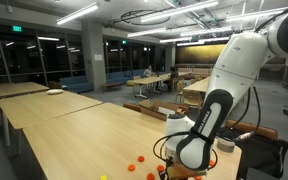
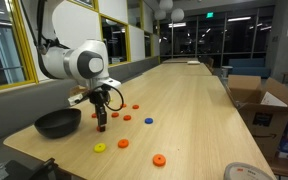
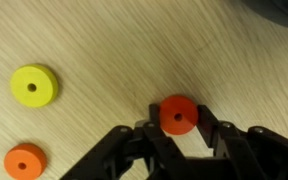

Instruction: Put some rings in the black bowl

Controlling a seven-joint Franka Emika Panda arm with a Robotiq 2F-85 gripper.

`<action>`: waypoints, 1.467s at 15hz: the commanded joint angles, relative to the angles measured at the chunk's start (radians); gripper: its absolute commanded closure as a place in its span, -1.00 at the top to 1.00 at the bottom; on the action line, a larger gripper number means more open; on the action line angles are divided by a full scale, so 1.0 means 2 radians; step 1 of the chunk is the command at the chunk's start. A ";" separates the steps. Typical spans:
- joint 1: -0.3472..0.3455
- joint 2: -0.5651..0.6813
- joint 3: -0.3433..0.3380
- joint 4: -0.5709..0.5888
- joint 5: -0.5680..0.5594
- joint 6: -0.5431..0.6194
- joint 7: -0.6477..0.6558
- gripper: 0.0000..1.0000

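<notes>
My gripper [image 3: 178, 124] is down at the wooden table [image 2: 184, 100] with its two fingers closed against the sides of a red ring [image 3: 178, 112]. In an exterior view the gripper [image 2: 101, 124] stands just right of the black bowl [image 2: 56, 124]. The bowl's dark edge shows in the top right corner of the wrist view [image 3: 284, 8]. A yellow ring [image 3: 34, 86] and an orange ring [image 3: 25, 161] lie on the table to the left of the fingers. In an exterior view the gripper [image 1: 169, 170] is mostly cut off by the bottom edge of the picture.
More rings lie loose on the table: yellow [image 2: 100, 148], orange [image 2: 123, 143], orange-red [image 2: 159, 158], blue [image 2: 149, 121] and others behind. Cardboard boxes [image 2: 256, 100] stand beside the table. A white object [image 2: 246, 172] sits at the near edge.
</notes>
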 commanded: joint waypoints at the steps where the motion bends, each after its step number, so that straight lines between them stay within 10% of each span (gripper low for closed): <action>1: 0.013 -0.038 -0.005 -0.015 -0.013 -0.016 0.020 -0.49; 7: 0.018 -0.114 0.006 -0.028 -0.060 -0.071 0.055 -0.49; 13: -0.022 -0.141 0.095 0.005 0.099 -0.160 -0.150 -0.49; 22: -0.053 -0.079 0.101 0.095 0.191 -0.315 -0.341 -0.49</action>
